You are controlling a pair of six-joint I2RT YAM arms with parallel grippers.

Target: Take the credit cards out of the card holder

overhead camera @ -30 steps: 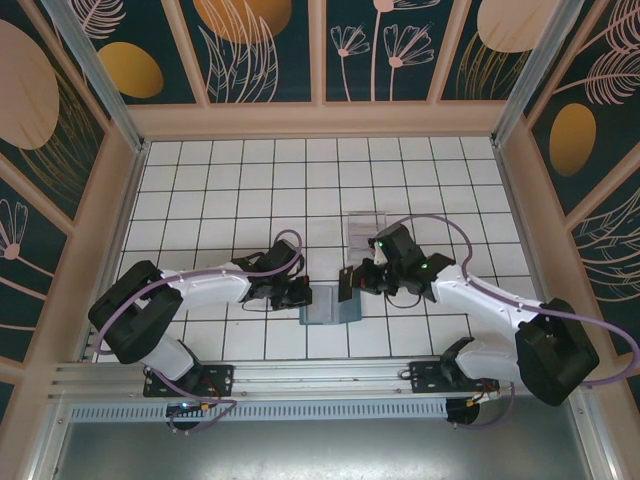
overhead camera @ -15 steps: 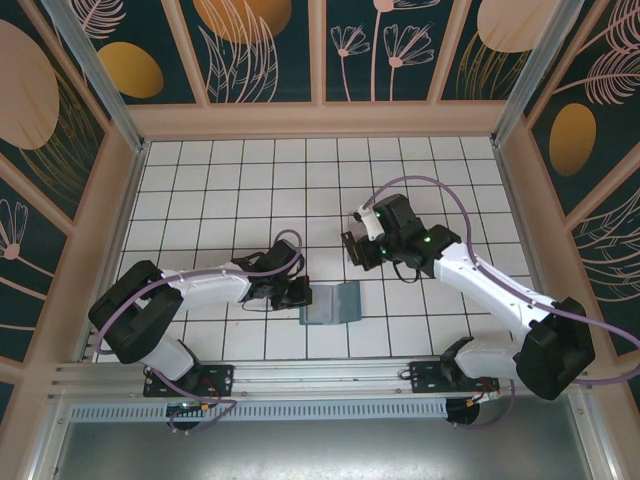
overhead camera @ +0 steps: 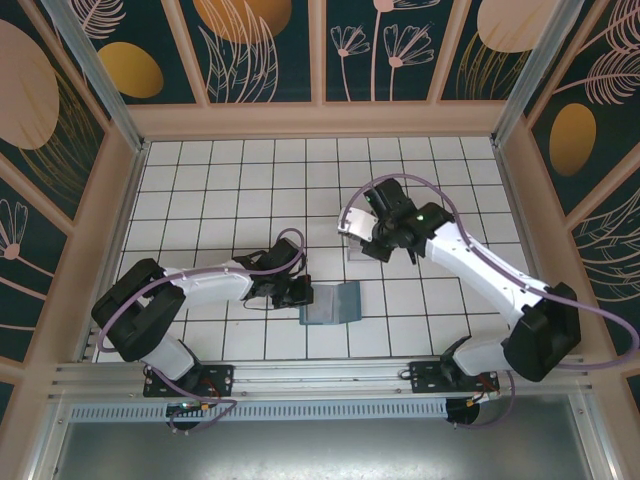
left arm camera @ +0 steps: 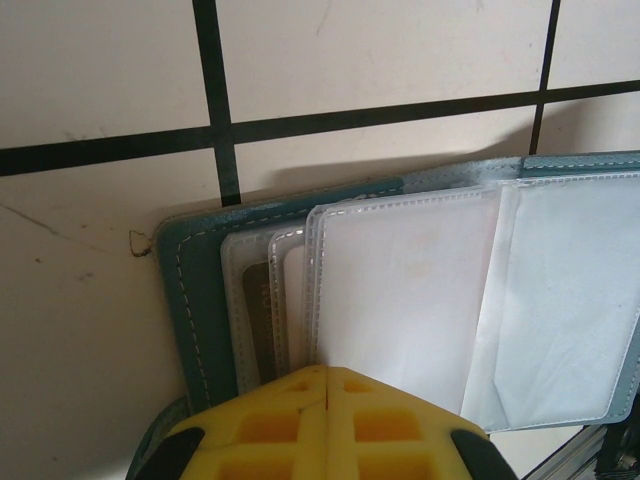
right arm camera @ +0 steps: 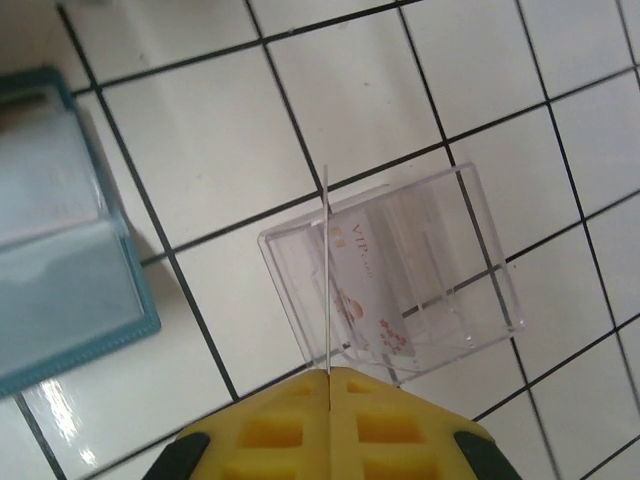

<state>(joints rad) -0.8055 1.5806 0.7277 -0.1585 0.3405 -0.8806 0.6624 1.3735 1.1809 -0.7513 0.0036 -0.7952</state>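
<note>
The teal card holder [overhead camera: 332,303] lies open on the tiles; in the left wrist view its clear sleeves [left arm camera: 400,290] fan out, and a dark credit card [left arm camera: 258,320] sits in one sleeve. My left gripper [left arm camera: 326,370] is shut with its tips resting on the holder's near edge [overhead camera: 300,293]. My right gripper [right arm camera: 328,372] is shut on a credit card [right arm camera: 326,270], seen edge-on, above the clear tray [right arm camera: 400,270]. From above, this gripper [overhead camera: 362,232] hovers behind the holder with the card [overhead camera: 350,222].
A pale card printed "VIP" [right arm camera: 372,290] lies inside the clear plastic tray [overhead camera: 356,252]. The holder's corner [right arm camera: 60,230] shows at the left of the right wrist view. Wooden walls [overhead camera: 320,120] ring the white tiled floor.
My right gripper has carried the card from the holder's right edge back and up, over the clear tray. The left arm and the holder have stayed put.
</note>
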